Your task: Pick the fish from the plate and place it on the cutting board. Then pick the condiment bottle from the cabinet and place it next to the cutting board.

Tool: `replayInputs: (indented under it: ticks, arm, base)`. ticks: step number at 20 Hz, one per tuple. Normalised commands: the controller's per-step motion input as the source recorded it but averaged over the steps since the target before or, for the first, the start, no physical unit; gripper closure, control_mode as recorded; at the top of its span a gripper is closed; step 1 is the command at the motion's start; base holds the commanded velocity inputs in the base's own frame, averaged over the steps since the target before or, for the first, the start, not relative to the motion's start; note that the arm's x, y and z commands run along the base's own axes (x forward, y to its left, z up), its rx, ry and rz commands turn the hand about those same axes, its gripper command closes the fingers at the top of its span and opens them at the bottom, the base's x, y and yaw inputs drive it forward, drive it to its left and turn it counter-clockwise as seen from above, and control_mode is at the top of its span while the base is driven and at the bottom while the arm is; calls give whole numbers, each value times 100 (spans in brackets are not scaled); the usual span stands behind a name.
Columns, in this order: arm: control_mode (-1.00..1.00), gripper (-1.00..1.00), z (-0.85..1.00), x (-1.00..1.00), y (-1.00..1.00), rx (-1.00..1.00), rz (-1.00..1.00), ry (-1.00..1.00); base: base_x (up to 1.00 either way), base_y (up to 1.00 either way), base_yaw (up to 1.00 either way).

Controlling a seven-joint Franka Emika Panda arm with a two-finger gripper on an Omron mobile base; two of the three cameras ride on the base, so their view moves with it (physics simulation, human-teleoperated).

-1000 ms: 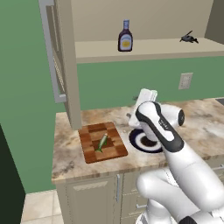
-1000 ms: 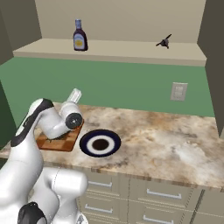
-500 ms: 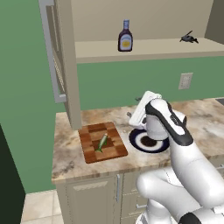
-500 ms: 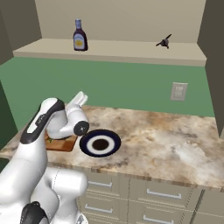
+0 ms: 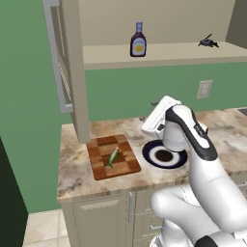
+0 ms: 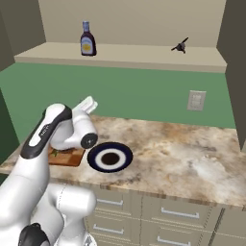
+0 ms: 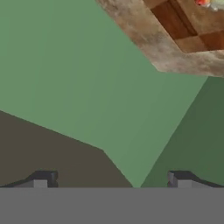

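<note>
The green fish (image 5: 113, 157) lies on the checkered cutting board (image 5: 99, 166), left of the navy-rimmed plate (image 5: 150, 157), which holds nothing. The arm partly hides the board (image 6: 65, 157) from the right; the plate (image 6: 110, 159) shows in full there. My gripper (image 5: 148, 112) hangs above the plate's back edge, tilted up toward the green wall, with nothing in it. In the hand view its fingertips (image 7: 43, 177) stand wide apart, so it (image 7: 111, 179) is open. The condiment bottle (image 5: 138, 40) (image 6: 87, 39) stands upright on the cabinet shelf (image 5: 169, 53).
A small dark spiky object (image 5: 208, 42) (image 6: 180, 46) sits at the shelf's right end. The cabinet door (image 5: 60, 62) hangs open at the left. A wall outlet (image 5: 205, 89) is above the counter, and marble counter (image 6: 192, 158) stretches right of the plate.
The forearm has swung right and up over the plate, and the hand has turned toward the wall. The jaws stayed open. The fish has not moved on the board.
</note>
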Motion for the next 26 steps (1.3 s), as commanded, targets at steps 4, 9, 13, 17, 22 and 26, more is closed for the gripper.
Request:
replayInputs:
  ticks: [4,9,13,17,22,26]
  arm:
    - [-100,-100,47,-5,0,10,0,0]
    - [-100,-100,48,-6,0,7,0,0]
    - [-100,-100,46,-1,0,7,0,0]
    - [-100,-100,44,0,-3,5,0,0]
    - [-100,-100,46,-1,-4,5,0,3]
    - [-100,-100,45,-5,-6,6,0,4]
  base:
    - [0,0,0]
    - [0,0,0]
    - [0,0,0]
    - [0,0,0]
    - [0,0,0]
    - [0,0,0]
